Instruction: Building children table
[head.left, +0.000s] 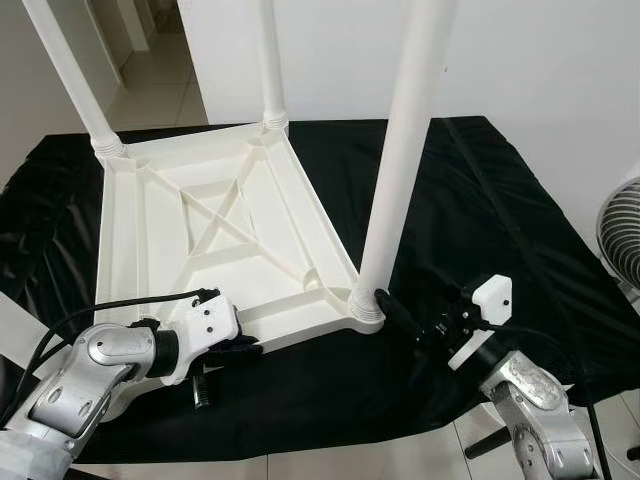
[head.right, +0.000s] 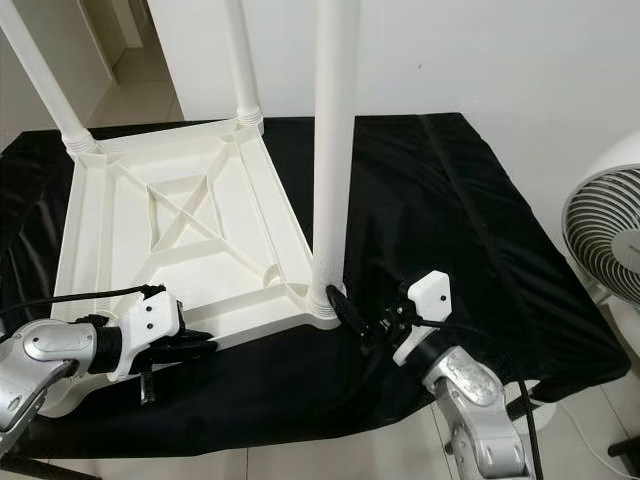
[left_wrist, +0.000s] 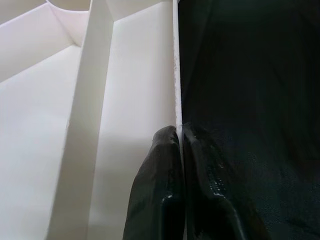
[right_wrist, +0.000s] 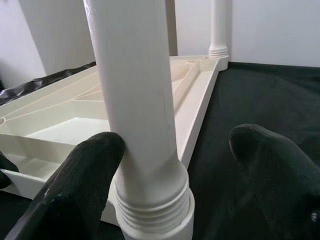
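The three white legs are cut off at the top. The white children table lies upside down on the black-covered tabletop. The left pincer clamps its near rim. The right pincer stands wide around the nearest leg's base.

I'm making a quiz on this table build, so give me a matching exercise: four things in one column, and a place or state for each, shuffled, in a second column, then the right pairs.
Things:
1. left gripper
2. right gripper
3. tabletop
4. fan

Places or states:
A. upside down on the black cloth
B. on the floor at the robot's right
C. shut on the tabletop's near rim
D. open around the near leg, by its threaded base

Pairs: 1-C, 2-D, 3-A, 4-B
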